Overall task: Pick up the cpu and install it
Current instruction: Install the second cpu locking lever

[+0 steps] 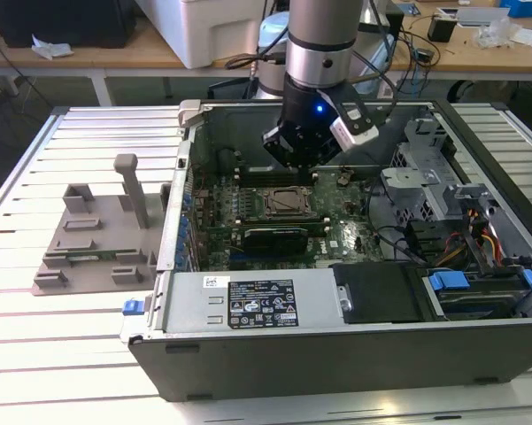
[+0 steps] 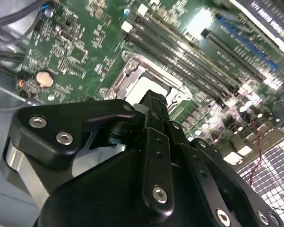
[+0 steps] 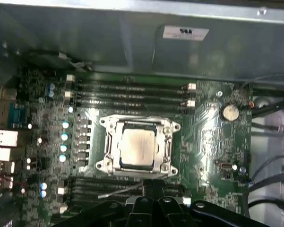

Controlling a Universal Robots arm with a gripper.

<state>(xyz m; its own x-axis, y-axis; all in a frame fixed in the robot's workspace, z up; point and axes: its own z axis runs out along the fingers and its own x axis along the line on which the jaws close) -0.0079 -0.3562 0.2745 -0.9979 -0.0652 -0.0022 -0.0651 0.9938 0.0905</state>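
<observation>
First wrist view shows the cpu point(image 3: 138, 147) lying flat inside the metal-framed socket point(image 3: 105, 152) on the motherboard point(image 3: 212, 137); the gripper point(image 3: 153, 187) hangs just beside the socket, apart from the chip, fingers seemingly together and holding nothing.

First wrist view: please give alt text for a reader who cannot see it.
A silvery square cpu lies seated in the metal-framed socket at the middle of a green motherboard inside an open computer case. Memory slots run along two sides of the socket, and the black pincer hangs just beside it.
</observation>
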